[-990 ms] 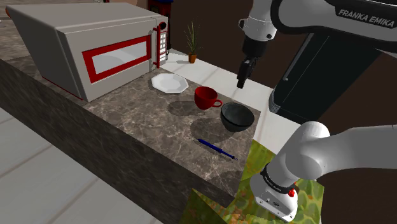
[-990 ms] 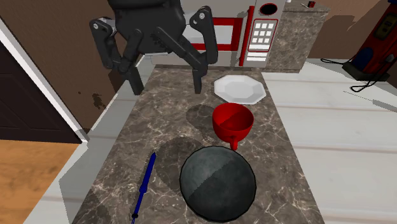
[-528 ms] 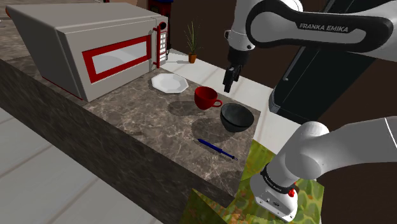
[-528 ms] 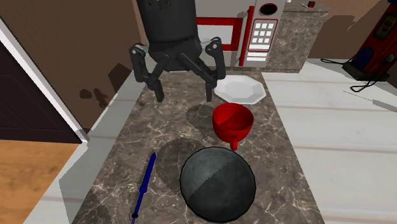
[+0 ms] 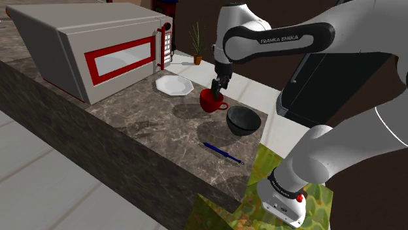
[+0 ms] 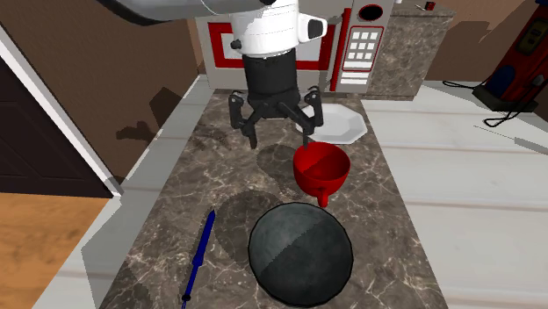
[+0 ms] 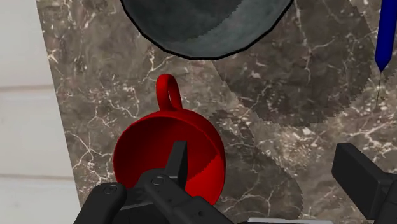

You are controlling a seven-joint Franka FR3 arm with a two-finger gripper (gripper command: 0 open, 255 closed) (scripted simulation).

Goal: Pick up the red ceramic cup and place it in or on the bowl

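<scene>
A red cup (image 5: 210,101) stands upright on the marble counter (image 5: 150,124), its handle pointing toward the dark grey bowl (image 5: 243,120) beside it. My black gripper (image 5: 218,86) hangs open just above the cup's rim. In the second exterior view the gripper (image 6: 279,140) is over the far rim of the cup (image 6: 320,168), with the bowl (image 6: 300,253) nearer the camera. In the wrist view one finger (image 7: 178,162) is over the inside of the cup (image 7: 167,153) and the other is out over the counter. The gripper (image 7: 267,168) holds nothing. The bowl (image 7: 203,25) lies beyond the handle.
A white plate (image 5: 174,85) lies behind the cup, next to a grey and red microwave (image 5: 98,52). A blue pen (image 5: 222,153) rests on the counter near the bowl. A small potted plant (image 5: 197,42) stands at the back. The counter's front edge drops to the floor.
The arm has swung toward the shoulder view's left and come down, bringing the gripper from high above the counter to just over the cup. The fingers stayed open. Cup and bowl have not moved.
</scene>
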